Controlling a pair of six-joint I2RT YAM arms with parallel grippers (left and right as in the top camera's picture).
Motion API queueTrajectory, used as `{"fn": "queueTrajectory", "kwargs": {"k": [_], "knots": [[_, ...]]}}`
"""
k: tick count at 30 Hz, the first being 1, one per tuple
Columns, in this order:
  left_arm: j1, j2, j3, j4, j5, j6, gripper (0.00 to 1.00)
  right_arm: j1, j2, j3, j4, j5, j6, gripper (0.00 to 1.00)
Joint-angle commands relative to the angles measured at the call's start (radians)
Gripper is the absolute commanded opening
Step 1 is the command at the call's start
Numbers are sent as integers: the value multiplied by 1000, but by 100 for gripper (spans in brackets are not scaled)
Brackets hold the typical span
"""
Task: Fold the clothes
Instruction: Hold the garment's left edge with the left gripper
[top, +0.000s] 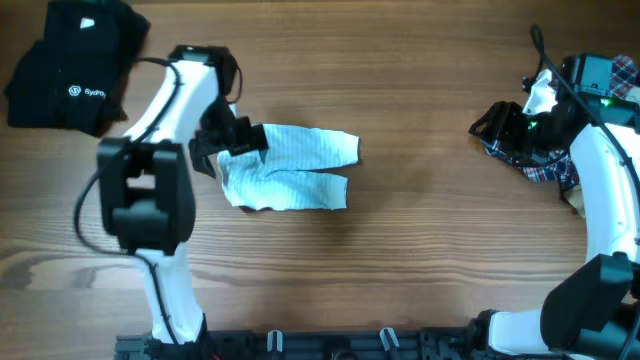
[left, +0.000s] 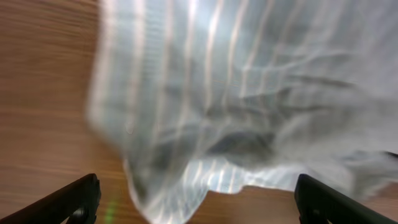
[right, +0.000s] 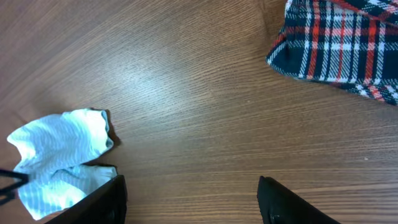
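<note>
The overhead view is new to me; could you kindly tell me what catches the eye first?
A rumpled pale-blue striped garment lies left of centre, with the open left gripper at its left end. Black clothes are heaped in the far left corner, and a plaid shirt lies at the right edge.

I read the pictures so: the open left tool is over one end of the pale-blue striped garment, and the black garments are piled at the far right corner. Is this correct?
Not quite. The black garments are piled at the far left corner, as the overhead view shows. The rest holds: the open left tool is over one end of the pale-blue striped garment.
</note>
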Motion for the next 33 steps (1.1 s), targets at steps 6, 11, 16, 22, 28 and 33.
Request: {"fn": "queueTrajectory", "kwargs": {"k": [6, 11, 16, 22, 28, 33], "knots": [[31, -536, -192, 104, -163, -148, 100, 2, -28, 24, 16, 6, -8, 67], [90, -806, -634, 401, -2, -201, 100, 2, -28, 24, 18, 6, -9, 68], [141, -837, -817, 558, 53, -201, 100, 2, -28, 24, 19, -14, -11, 67], [143, -788, -886, 714, 94, -201, 98, 2, -28, 24, 12, -21, -13, 67], [143, -595, -895, 851, 180, -153, 97, 2, -28, 24, 6, -28, -12, 67], [143, -486, -895, 949, 180, -124, 97, 2, -28, 24, -9, -39, -12, 67]]}}
